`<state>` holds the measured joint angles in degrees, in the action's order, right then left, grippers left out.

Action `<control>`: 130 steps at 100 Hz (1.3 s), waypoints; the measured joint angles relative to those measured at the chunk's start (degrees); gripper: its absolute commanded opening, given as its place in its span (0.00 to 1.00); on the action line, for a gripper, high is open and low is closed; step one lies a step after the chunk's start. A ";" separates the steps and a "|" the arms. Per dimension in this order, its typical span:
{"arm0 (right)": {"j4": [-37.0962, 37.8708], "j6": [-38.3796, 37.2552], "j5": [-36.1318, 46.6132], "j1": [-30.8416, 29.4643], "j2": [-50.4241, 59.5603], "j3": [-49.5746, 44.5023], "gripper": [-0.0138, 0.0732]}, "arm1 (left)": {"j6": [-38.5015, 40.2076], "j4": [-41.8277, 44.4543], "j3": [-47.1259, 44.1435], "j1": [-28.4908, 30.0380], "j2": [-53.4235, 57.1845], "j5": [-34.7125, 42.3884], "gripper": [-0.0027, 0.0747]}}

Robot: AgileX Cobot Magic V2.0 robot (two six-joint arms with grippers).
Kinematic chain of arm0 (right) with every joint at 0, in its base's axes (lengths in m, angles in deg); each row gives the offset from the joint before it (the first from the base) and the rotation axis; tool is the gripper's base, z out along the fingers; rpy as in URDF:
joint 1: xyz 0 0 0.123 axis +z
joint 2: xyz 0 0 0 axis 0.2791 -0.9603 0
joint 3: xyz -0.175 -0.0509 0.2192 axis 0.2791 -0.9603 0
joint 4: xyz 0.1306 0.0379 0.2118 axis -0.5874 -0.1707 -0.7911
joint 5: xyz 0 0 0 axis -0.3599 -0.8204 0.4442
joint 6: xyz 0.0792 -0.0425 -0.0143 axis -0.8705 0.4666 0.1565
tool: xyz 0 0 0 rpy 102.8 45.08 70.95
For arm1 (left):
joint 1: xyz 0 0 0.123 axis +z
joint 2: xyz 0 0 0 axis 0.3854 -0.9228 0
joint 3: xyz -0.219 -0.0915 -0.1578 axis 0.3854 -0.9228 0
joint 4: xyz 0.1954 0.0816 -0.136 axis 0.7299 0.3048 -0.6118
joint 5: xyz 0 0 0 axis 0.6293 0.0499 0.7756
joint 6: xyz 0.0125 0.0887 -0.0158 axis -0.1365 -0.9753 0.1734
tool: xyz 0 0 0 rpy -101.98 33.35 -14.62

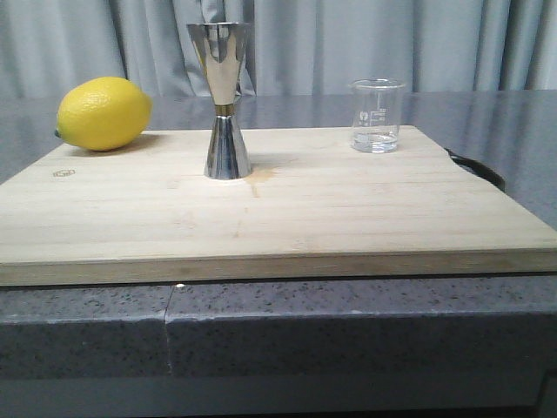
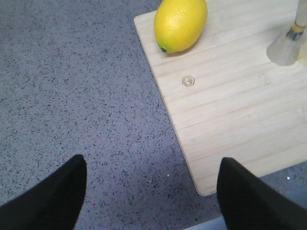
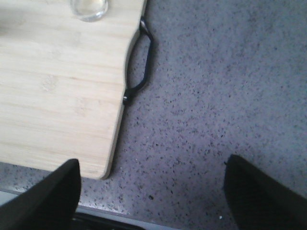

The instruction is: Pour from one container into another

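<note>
A small clear glass beaker (image 1: 376,115) with white markings stands upright at the back right of the wooden cutting board (image 1: 287,205); its base (image 3: 89,8) shows in the right wrist view. The tall steel jigger (image 1: 224,100) stands upright near the board's back middle; only its lower cone (image 2: 289,45) shows in the left wrist view. My left gripper (image 2: 152,189) hangs open over the grey counter off the board's near left corner, holding nothing. Over the counter off the board's near right corner, my right gripper (image 3: 152,187) is open and empty. Neither gripper appears in the front view.
A yellow lemon (image 1: 104,113) lies at the board's back left corner. The board has a black handle (image 3: 139,62) on its right side. The speckled grey counter (image 2: 72,96) surrounds the board, with a front edge close by. Grey curtains hang behind.
</note>
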<state>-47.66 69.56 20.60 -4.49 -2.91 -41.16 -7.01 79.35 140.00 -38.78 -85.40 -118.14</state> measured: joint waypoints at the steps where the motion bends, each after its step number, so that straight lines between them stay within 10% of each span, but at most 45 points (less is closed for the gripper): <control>1: 0.00 -0.10 0.28 0.00 0.32 0.00 0.80 | 0.35 0.00 -0.48 0.00 0.41 0.30 0.67; 18: -0.13 -0.69 3.12 0.00 3.10 0.00 0.74 | 1.98 0.10 -4.86 0.00 3.28 6.90 0.54; 52: -0.13 -0.80 3.52 0.00 3.26 -1.25 0.08 | 2.32 -0.12 -5.66 0.00 3.35 10.42 0.04; 130: -0.13 -0.80 5.75 0.00 3.26 -1.37 0.08 | 2.32 0.05 -6.94 0.24 3.99 12.69 0.01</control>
<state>-47.79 68.75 26.36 -4.49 0.35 -42.52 -4.69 79.40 133.06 -38.54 -81.41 -105.45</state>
